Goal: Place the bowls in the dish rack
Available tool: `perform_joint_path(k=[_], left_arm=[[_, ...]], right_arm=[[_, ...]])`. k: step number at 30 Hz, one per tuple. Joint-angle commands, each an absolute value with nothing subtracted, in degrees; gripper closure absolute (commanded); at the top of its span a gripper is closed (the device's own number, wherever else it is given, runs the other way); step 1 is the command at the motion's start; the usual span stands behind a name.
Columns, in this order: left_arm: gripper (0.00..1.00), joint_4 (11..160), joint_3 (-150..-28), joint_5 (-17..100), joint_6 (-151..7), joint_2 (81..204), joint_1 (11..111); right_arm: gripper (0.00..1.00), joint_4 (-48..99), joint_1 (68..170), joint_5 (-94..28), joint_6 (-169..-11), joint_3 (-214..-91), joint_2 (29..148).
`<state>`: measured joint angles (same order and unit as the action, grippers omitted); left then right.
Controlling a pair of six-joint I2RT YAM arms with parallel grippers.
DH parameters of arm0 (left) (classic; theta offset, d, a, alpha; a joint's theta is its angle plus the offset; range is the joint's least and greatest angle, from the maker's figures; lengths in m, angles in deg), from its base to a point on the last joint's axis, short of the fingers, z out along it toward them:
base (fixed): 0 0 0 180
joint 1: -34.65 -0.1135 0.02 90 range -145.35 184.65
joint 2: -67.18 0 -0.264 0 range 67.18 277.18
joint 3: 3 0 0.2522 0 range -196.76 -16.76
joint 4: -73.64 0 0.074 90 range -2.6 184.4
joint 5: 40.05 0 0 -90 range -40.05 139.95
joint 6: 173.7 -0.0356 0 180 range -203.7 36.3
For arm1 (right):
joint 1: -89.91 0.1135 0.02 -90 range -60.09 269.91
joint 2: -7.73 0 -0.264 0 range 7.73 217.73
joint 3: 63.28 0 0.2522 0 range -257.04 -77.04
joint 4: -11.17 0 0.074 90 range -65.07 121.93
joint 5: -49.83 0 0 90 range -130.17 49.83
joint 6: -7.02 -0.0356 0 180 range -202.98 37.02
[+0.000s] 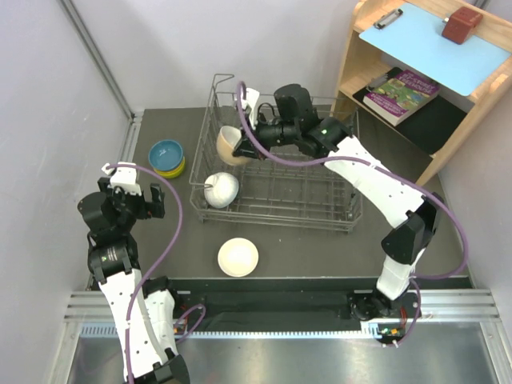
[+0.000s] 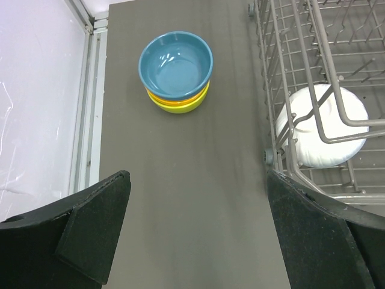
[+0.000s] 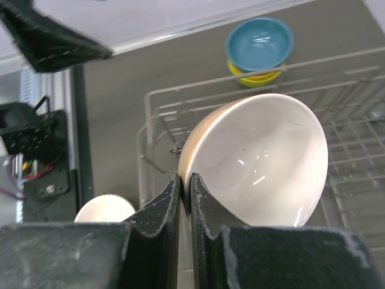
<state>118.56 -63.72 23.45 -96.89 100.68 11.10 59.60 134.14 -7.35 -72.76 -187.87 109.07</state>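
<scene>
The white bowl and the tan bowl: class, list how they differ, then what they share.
The white bowl is white outside; the tan bowl is tan outside, cream inside. The white bowl lies dome-up in the dish rack's near left corner; the tan bowl is tipped on edge farther back. Nothing grips the white bowl; the right jaws pinch the tan bowl's rim. Both are round.

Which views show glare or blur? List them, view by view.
Top external: even light, soft shadows, everything sharp. Left wrist: small glints inside the blue bowl, and the wall at left is washed out. Right wrist: bright glints inside the held beige bowl, and the wall above it is washed out too.
</scene>
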Motion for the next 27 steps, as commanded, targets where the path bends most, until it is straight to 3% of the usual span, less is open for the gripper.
perform_joint_path(k=[1, 13, 27], left_arm=[[0.01, 115.17, -63.25, 23.58, -96.27, 100.32, 10.66], [0.01, 120.35, -66.59, 27.27, -100.21, 101.99, 10.66], [0.01, 129.75, -69.22, 33.25, -103.12, 102.34, 10.66]], right_arm=[[1.0, 46.29, 130.88, -7.56, -78.65, -187.17, 109.24], [1.0, 32.14, 123.32, -1.25, -96.04, -187.17, 116.88], [1.0, -3.0, 114.7, 13.0, -129.7, -180.31, 124.09]])
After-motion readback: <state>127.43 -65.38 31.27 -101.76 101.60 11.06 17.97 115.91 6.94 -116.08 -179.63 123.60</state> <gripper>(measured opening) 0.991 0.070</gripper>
